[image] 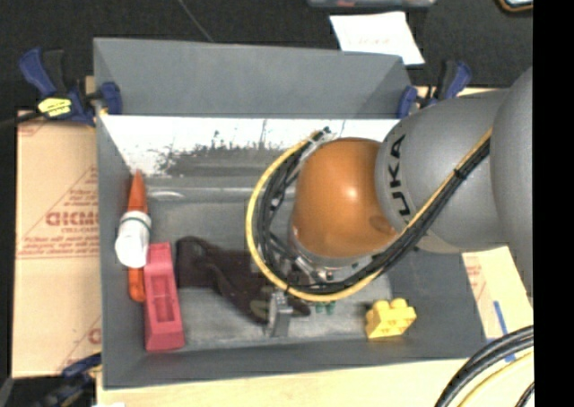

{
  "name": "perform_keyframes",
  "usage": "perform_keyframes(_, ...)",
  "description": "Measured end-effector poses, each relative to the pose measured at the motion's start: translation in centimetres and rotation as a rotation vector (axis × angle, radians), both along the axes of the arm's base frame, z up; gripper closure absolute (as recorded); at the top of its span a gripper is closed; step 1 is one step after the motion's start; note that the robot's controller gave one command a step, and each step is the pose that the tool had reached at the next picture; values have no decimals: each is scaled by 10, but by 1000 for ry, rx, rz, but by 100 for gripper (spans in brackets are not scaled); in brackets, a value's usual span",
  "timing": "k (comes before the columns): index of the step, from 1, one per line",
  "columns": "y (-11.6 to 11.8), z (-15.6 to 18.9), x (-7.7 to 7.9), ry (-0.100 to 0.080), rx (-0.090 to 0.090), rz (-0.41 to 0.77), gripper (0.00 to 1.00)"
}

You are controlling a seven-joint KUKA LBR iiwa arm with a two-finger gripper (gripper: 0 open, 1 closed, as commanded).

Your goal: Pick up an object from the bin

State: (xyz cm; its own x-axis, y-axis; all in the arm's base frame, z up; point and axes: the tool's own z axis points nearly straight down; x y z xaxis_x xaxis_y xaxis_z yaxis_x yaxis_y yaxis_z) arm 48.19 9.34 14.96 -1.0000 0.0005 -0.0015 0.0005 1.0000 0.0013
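Grey bin (251, 82): hand (278, 314) near front wall, over dark object (208, 264); grip unclear.

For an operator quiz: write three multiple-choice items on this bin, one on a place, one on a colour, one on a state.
1. The yellow brick lies: A) lower right of the bin; B) against the far wall; C) far left.
2. The long block beside the orange tube is: A) green; B) pink; C) blue.
3. The gripper is: A) above the rim; B) low, at the dark thing's right end; C) over the tube.
Answers: A, it sits near the right front corner; B, its whole face is pink; B, it is down beside the dark shape.
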Motion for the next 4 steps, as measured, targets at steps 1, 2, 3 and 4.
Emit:
perform_keyframes(1,34,-81,54,0,0,-374,0)
perform_keyframes(2,40,-78,67,-6,1,-165,0)
perform_keyframes(3,34,-78,57,-3,2,-355,0)
perform_keyframes(4,39,-77,69,-10,1,-168,0)
